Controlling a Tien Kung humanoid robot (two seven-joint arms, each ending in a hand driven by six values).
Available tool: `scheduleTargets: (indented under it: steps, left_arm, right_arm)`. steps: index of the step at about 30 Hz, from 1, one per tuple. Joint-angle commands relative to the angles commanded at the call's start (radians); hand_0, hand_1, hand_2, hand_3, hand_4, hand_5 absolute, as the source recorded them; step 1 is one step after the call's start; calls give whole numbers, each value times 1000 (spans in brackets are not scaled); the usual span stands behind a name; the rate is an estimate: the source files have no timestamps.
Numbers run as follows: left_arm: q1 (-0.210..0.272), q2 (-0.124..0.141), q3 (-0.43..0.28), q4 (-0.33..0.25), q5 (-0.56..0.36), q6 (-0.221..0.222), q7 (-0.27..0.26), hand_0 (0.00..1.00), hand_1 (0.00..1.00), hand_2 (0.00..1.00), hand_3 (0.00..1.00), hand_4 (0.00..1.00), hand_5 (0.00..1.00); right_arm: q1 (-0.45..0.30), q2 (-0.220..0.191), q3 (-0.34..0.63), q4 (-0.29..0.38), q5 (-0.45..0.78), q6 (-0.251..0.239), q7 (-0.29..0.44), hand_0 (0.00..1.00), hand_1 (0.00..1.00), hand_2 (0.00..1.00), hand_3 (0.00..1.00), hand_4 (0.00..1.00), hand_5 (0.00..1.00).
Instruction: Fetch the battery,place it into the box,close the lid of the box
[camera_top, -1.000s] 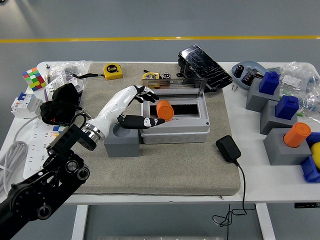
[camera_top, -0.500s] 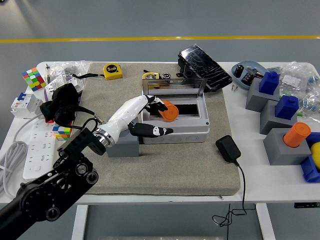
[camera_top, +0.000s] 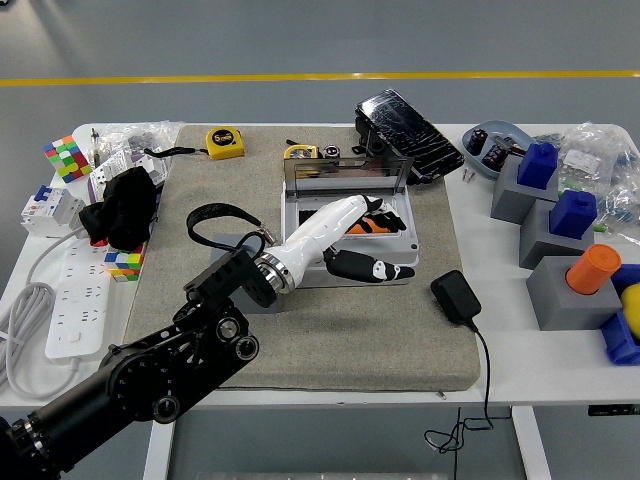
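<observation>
The grey box (camera_top: 300, 215) sits mid-mat with its clear lid (camera_top: 345, 172) standing upright at the back. The orange battery (camera_top: 372, 227) lies inside the box, mostly hidden under my hand. My left hand (camera_top: 392, 240) reaches across the box from the left. Its fingers (camera_top: 385, 211) are spread over the battery and the thumb (camera_top: 382, 270) is out over the box's front rim. The hand is open and grips nothing.
A black charger (camera_top: 456, 297) with its cable lies right of the box. A yellow tape measure (camera_top: 225, 141) and a black device (camera_top: 408, 122) lie behind it. Grey holders with blue pieces (camera_top: 541, 165) and another orange battery (camera_top: 592, 269) stand at the right. A power strip (camera_top: 70, 300) lies at the left.
The left hand carried the orange battery into the box, let it go, and moved right across the box with fingers spread. The arm swung forward over the grey holder.
</observation>
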Motion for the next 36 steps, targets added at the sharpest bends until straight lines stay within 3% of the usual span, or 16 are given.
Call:
scheduleTargets:
  steps: [6, 11, 12, 15, 17, 18, 23, 24, 29, 30, 35, 36]
  left_arm:
    - [-11, 0, -47, -46, 6, 19, -20, 513, 664, 635, 614, 998, 366]
    - [-41, 0, -116, -40, 34, 60, -71, 513, 664, 635, 614, 998, 366]
    - [-53, 0, -134, -29, 47, 61, -73, 710, 753, 720, 734, 998, 382]
    - [-81, 0, -166, 6, 76, 54, -66, 710, 753, 720, 734, 998, 382]
    - [-99, 0, -179, 35, 102, 39, -48, 710, 753, 720, 734, 998, 382]
    - [-108, 0, -183, 52, 112, 31, -38, 787, 824, 787, 784, 998, 409]
    - [-125, 0, -175, 99, 149, -37, 42, 787, 824, 787, 784, 998, 409]
    - [-123, 0, -168, 98, 150, -48, 55, 796, 838, 789, 793, 998, 478]
    - [-115, 0, -139, 61, 169, -108, 127, 796, 838, 789, 793, 998, 478]
    - [-113, 0, -134, 47, 175, -119, 142, 693, 812, 770, 780, 998, 497]
    - [-101, 7, -122, -27, 188, -170, 216, 693, 812, 770, 780, 998, 497]
    - [-99, 9, -120, -40, 190, -179, 231, 647, 795, 760, 772, 998, 528]
  right_arm:
    - [-3, -1, 13, 0, -12, 0, -4, 636, 647, 672, 603, 992, 586]
    - [-3, 0, 21, 0, -19, 0, -6, 636, 647, 672, 603, 992, 586]
    - [-2, 0, 16, 0, -14, 0, -5, 636, 647, 672, 602, 992, 586]
    - [0, 1, 7, 0, -6, 0, -3, 636, 647, 672, 602, 992, 586]
    - [1, 0, 1, 0, -1, 0, -3, 636, 647, 672, 602, 992, 586]
    - [1, 1, 0, 0, 0, 0, -3, 636, 647, 672, 603, 992, 586]
    - [0, 0, 1, 0, 0, 0, -3, 636, 647, 672, 603, 992, 586]
    - [0, 0, 2, 0, -1, 0, -4, 636, 647, 672, 603, 992, 586]
    - [-2, -1, 9, 0, -8, 0, -5, 636, 647, 672, 603, 992, 586]
    - [-2, -1, 7, 0, -5, 0, -4, 636, 647, 672, 602, 993, 586]
    - [-2, -1, 3, 0, 1, 0, -2, 636, 647, 672, 602, 993, 586]
    - [-2, 0, 3, 0, 1, 0, -2, 636, 647, 672, 602, 993, 586]
